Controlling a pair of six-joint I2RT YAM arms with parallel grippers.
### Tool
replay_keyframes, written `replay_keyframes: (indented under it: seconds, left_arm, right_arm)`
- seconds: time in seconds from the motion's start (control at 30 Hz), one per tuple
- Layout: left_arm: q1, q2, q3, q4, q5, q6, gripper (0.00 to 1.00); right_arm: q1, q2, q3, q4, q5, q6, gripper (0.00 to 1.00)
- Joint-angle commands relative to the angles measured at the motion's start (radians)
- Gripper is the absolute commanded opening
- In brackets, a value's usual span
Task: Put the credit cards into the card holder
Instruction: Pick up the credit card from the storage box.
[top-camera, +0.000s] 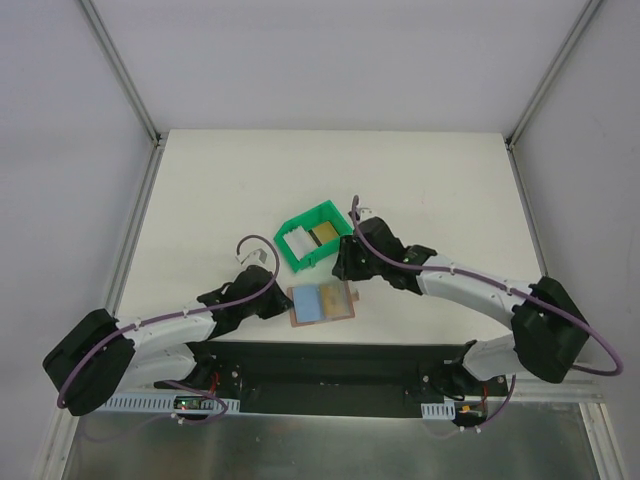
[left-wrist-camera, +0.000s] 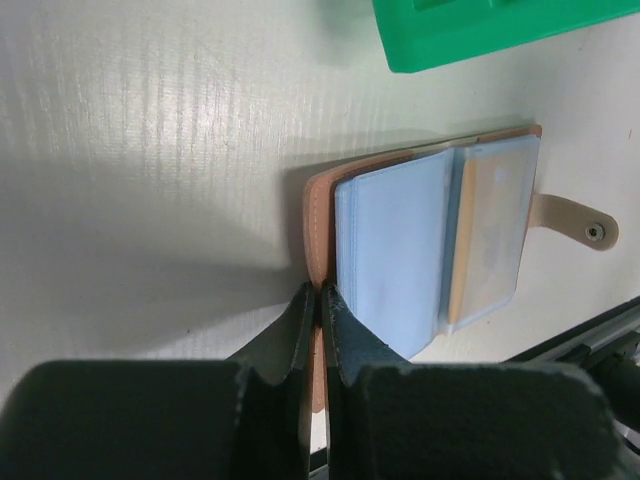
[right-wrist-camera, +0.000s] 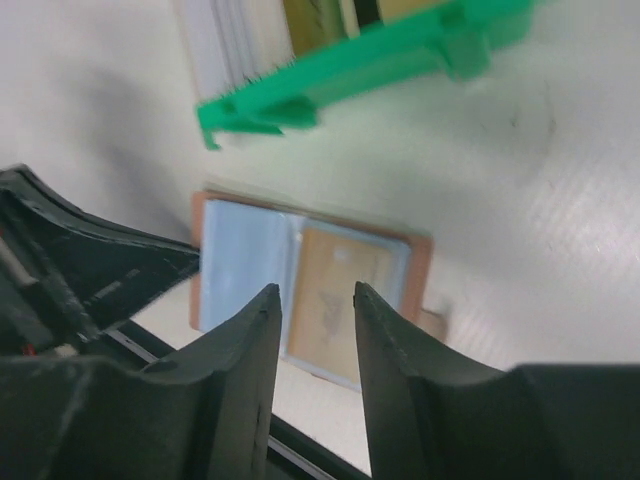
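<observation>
Card holder (top-camera: 322, 302) lay open at the middle of the desk's near edge, green bin (top-camera: 312, 258) with credit cards (top-camera: 322, 235) just behind. Left jaws were clamped on its cover edge; right jaws apart, empty, above it. Risk: the thin pinch could slip, so the holder skids or folds when a card gets pushed in.

Bright light, soft shadows; card holder (right-wrist-camera: 235, 260) blurred.

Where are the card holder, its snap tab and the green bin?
card holder (left-wrist-camera: 395, 240), left wrist view, blue inner pocket
snap tab (left-wrist-camera: 572, 220), left wrist view, tan strap
green bin (right-wrist-camera: 370, 55), right wrist view, side wall
</observation>
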Motion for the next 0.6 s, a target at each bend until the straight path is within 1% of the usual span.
replay_keyframes:
  seconds: [0.0,0.13,0.2,0.4,0.57]
  left_arm:
    - [-0.009,0.033,-0.017,-0.002,-0.084,-0.053,0.0]
    - [-0.002,0.053,-0.02,0.015,-0.103,-0.077,0.0]
    - [0.004,0.056,-0.023,0.023,-0.101,-0.076,0.0]
    - [0.037,0.049,-0.048,0.052,-0.08,-0.063,0.0]
    - [0.07,0.038,-0.062,0.058,-0.057,-0.042,0.0]
  right_arm:
    - [-0.022,0.085,0.175,0.046,-0.099,-0.093,0.44]
    - [-0.059,0.214,0.348,-0.008,-0.167,-0.145,0.51]
    - [-0.073,0.271,0.413,-0.029,-0.164,-0.166,0.55]
    - [-0.14,0.47,0.586,-0.067,-0.297,-0.197,0.6]
    - [-0.149,0.573,0.678,-0.091,-0.339,-0.22,0.63]
